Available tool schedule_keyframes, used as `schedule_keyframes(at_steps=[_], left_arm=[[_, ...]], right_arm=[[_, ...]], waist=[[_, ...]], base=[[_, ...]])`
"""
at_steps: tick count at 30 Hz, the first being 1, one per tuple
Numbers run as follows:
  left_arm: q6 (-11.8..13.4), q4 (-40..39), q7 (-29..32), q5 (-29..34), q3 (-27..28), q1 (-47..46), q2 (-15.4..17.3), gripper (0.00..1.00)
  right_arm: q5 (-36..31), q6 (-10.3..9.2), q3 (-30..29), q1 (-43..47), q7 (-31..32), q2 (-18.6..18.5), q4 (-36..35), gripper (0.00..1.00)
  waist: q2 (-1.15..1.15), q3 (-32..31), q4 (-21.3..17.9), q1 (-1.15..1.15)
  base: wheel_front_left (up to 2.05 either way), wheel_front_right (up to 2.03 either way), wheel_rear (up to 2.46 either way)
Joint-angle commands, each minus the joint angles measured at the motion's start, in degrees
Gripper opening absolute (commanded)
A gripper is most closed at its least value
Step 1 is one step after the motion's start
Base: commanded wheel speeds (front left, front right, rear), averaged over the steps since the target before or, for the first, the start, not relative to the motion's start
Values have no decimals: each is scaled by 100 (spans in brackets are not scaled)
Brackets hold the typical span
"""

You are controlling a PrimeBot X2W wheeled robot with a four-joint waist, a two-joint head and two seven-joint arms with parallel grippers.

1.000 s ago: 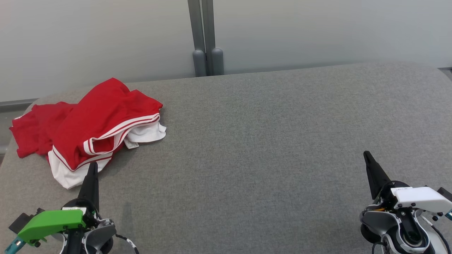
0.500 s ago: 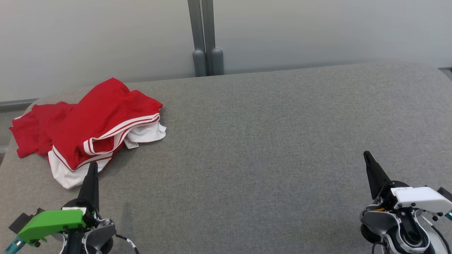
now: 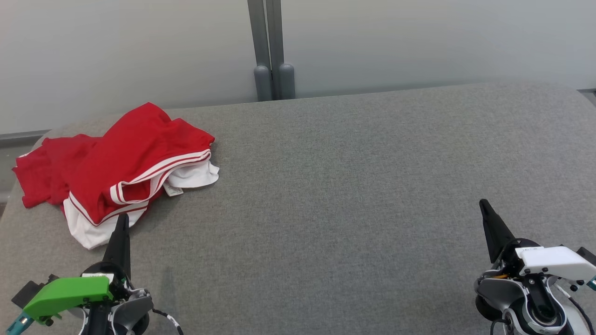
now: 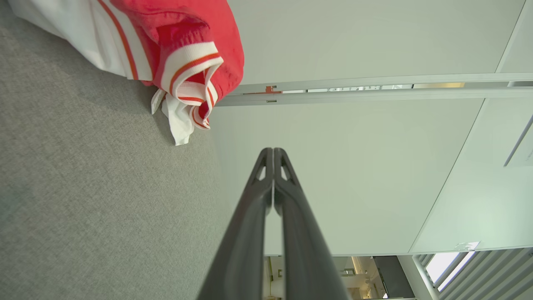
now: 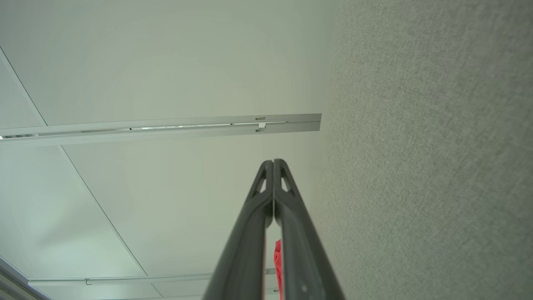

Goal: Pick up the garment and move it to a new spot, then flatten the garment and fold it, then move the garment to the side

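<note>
While your left pincer (image 3: pixel 123 223) and right pincer (image 3: pixel 484 207) rest closed and empty, the crumpled red garment (image 3: pixel 116 163) awaits pickup, so you likely must open the left and reach.

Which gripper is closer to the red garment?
Left. The left gripper, shut, points at the red garment's near white hem; contact unclear. The right gripper, also shut, sits far across the grey fabric surface to its right.

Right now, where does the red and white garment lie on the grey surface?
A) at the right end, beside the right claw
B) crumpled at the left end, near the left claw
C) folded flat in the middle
B: the garment lies crumpled at the left end, just beyond the shut left claw.
</note>
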Motion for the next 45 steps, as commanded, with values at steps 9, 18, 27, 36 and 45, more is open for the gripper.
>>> schedule_keyframes(at_steps=[9, 18, 27, 36, 45], left_arm=[[-36, 1, 10, 37, 6, -87, 10, 0], [-36, 1, 10, 37, 6, -87, 10, 0], [8, 90, -163, 62, -161, 136, -30, 100], [4, 21, -413, 344, -351, 214, -24, 100], [5, -43, -632, 1259, -498, 259, -19, 100]], right_arm=[[43, 3, 6, -30, 12, -7, 7, 0], [43, 3, 6, -30, 12, -7, 7, 0], [-87, -1, 105, 144, -153, 31, 67, 100], [-549, -1, 243, 226, -409, -27, -65, 100], [-1669, 0, 250, 279, -631, -72, -329, 100]], waist=[[0, 0, 0, 0], [0, 0, 0, 0], [0, 1, 6, 0], [0, 2, 22, 0], [0, 2, 44, 0]], base=[[0, 0, 0], [0, 0, 0], [0, 0, 0], [0, 0, 0], [0, 0, 0]])
